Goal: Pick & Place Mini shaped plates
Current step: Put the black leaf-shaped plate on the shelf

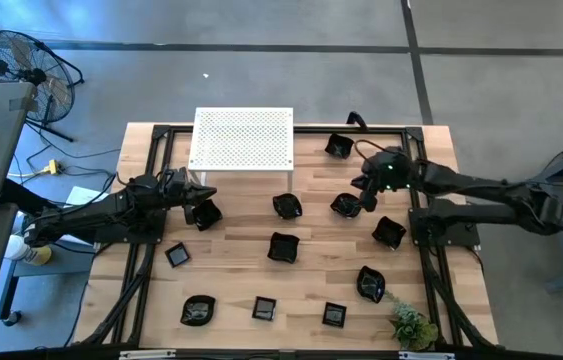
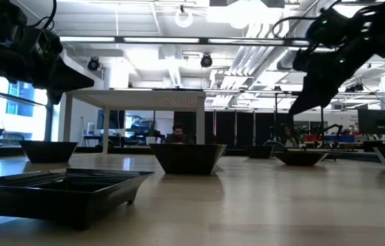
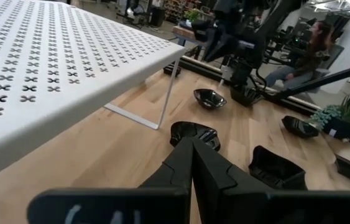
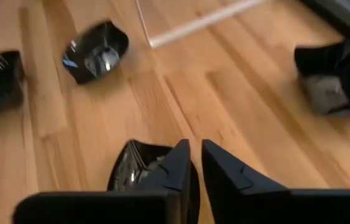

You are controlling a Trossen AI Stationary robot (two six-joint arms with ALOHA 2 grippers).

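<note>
Eleven mini shaped plates (image 1: pixel 283 247) scattered over the wooden surface (image 1: pixel 231 270), right gripper (image 1: pixel 369 198) above one plate (image 4: pixel 138 168), jaws slightly apart in wrist view, left gripper (image 1: pixel 193 208) beside white platform (image 1: pixel 242 138), jaws together, person (image 2: pixel 176 133) in low and left wrist views

Overhead, table-level, two wrist views.
</note>
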